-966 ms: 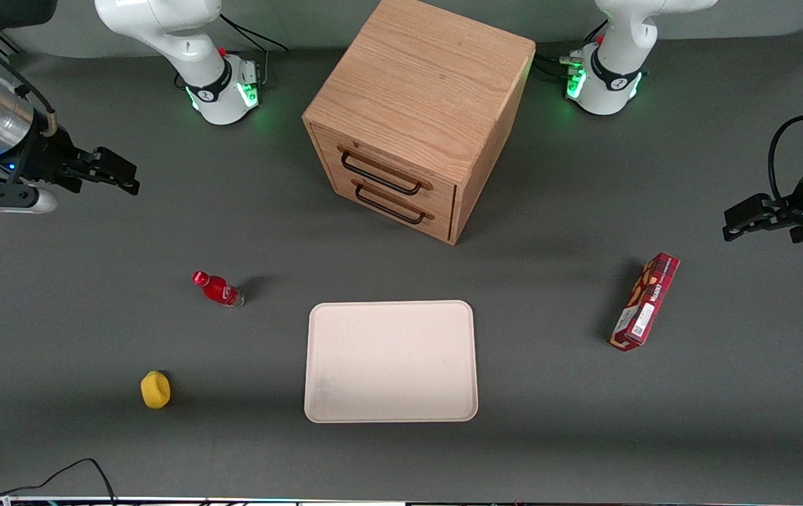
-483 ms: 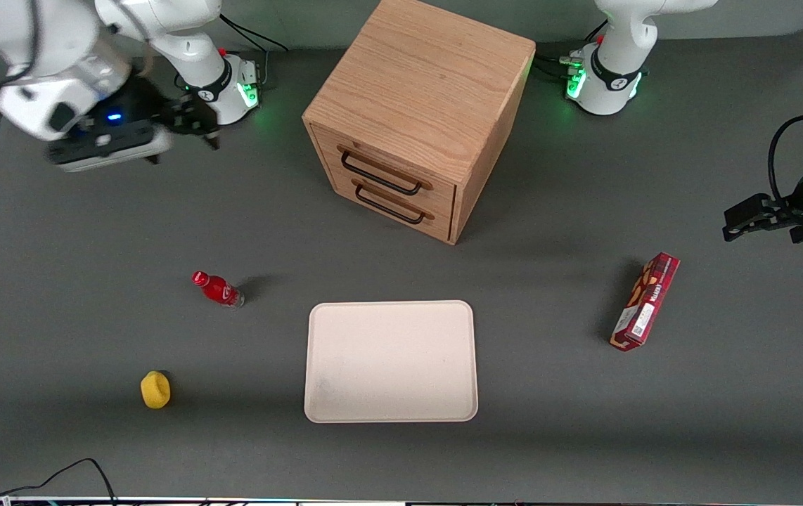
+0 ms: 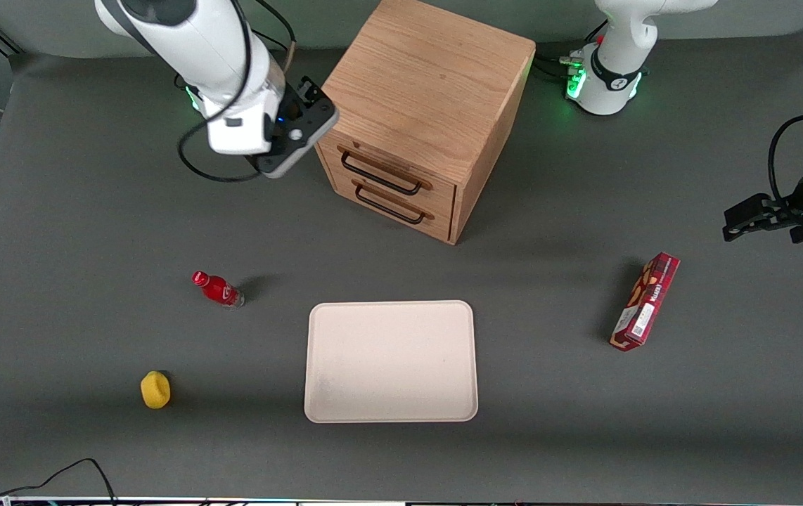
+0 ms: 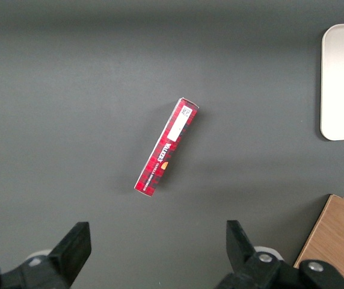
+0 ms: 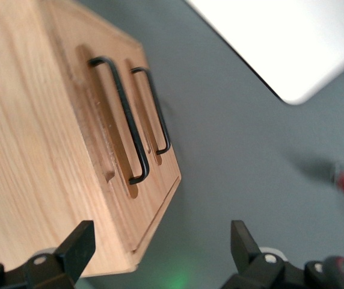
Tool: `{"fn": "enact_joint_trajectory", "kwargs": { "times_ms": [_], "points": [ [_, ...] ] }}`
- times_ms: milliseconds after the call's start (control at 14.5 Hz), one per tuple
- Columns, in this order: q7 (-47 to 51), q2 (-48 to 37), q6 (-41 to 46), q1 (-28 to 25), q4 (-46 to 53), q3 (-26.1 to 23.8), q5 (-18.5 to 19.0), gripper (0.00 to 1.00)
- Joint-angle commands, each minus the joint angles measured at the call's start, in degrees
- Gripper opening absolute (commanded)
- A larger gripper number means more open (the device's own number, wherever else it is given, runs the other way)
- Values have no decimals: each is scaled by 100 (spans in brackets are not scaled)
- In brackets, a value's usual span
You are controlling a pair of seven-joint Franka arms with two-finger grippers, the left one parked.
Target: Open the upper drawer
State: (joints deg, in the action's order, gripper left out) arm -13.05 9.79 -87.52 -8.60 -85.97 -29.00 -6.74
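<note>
Dark grey bench matting is carrying a light oak cabinet (image 3: 421,112) at the middle of the edge farthest from the front camera, and its upper drawer (image 3: 385,171) is sitting flush and closed above the lower drawer (image 3: 394,202). The gripper (image 3: 306,91) is hanging with its fingers spread, empty, just beside the cabinet's top corner toward the working arm's end.

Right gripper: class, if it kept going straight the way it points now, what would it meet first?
Probably the cabinet: the open gripper hangs beside its corner, fingers astride that edge, short of the upper drawer handle. Depth is unclear.
</note>
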Motion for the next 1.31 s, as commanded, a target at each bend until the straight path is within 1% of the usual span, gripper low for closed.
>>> {"fn": "enact_joint_trajectory", "kwargs": {
  "times_ms": [0, 69, 138, 207, 414, 552, 1241],
  "points": [
    [-1697, 601, -159, 86, 186, 17, -518, 100],
    [-1788, 803, -334, 95, 177, 17, -764, 100],
    [-1798, 1005, -431, 78, 186, 17, -915, 100],
    [-1798, 1164, -589, 60, 177, -1, -960, 100],
    [-1789, 1621, -941, -27, 177, -18, -960, 100],
    [-1745, 1763, -1073, -124, 125, -18, -934, 100],
    [-1614, 1807, -1636, -204, -429, -106, -969, 100]
  ]
}}
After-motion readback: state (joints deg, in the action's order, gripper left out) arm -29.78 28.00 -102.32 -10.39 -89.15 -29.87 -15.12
